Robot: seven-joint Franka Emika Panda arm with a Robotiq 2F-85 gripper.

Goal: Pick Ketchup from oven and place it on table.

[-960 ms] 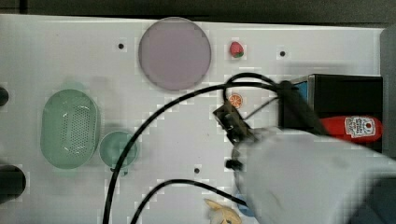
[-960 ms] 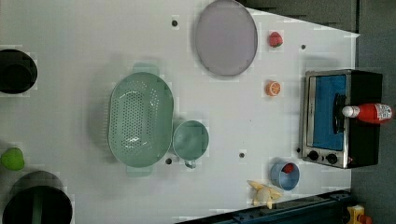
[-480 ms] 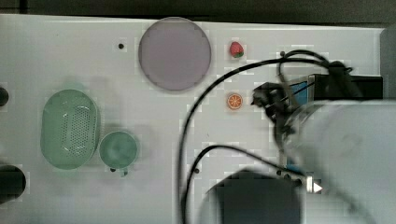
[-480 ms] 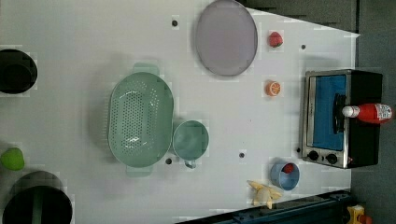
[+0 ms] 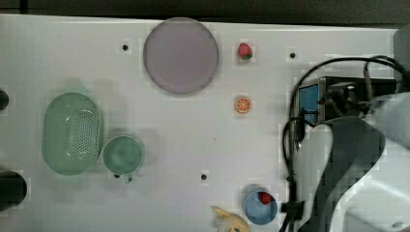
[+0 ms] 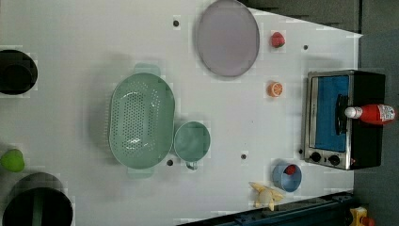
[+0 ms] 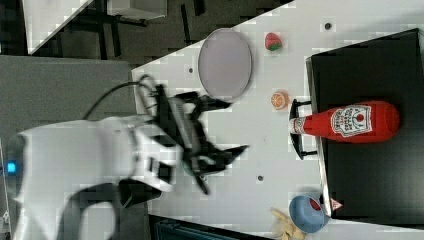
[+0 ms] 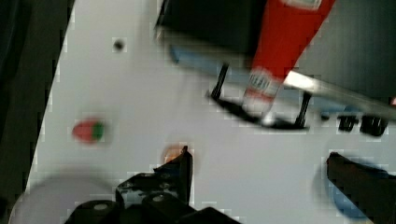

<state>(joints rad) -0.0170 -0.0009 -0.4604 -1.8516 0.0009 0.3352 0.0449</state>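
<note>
Ketchup point(image 7: 350, 121) is seen lying on its side on top of the oven point(image 6: 346, 120), its white cap reaching over the door handle toward the table point(image 6: 94, 37). The gripper point(image 7: 227, 125) is held wide open above the tabletop, apart from the bottle, with nothing between its jaws.

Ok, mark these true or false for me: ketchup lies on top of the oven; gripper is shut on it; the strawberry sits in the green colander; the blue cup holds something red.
1. The ketchup lies on top of the oven: true.
2. The gripper is shut on the ketchup: false, it is open and apart from it.
3. The strawberry sits in the colander: false, it lies on the table beside the plate.
4. The blue cup holds something red: true.
</note>
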